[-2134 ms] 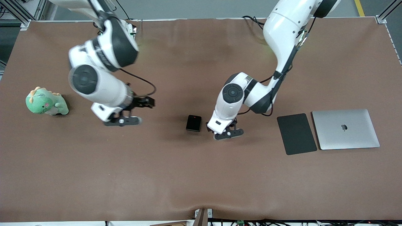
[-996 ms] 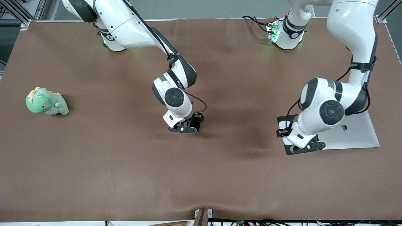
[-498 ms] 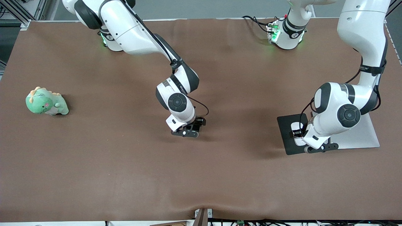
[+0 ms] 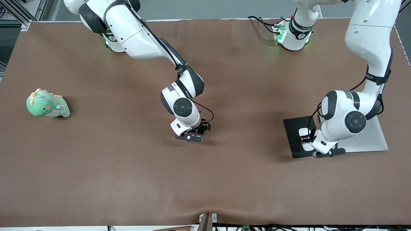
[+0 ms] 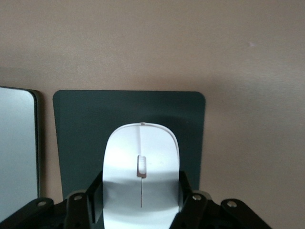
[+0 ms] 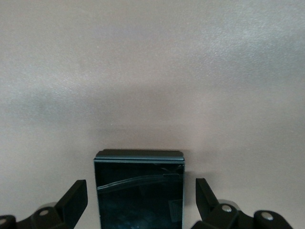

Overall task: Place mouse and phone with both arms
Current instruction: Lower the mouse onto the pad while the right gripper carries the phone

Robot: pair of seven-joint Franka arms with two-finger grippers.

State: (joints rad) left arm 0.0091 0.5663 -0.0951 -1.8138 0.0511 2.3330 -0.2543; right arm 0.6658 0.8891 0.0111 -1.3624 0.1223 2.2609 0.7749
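Brown surface (image 4: pixel 128 166) carried the mat (image 4: pixel 293 134); over it, the left gripper (image 5: pixel 141 210) pinched the mouse (image 5: pixel 141 176). The phone (image 6: pixel 139 191) lay between the right gripper's (image 6: pixel 140 200) spread jaws.

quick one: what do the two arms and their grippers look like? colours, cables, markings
Both arms are glossy white, rounded segments with black bands at the joints and round dark grey joint caps. A thin black cable loops outside each wrist. Green lights glow at both bases. The left gripper and right gripper are black, with silver screws. The fingers are matte black wedges. Small lettering on the forearms is unreadable.
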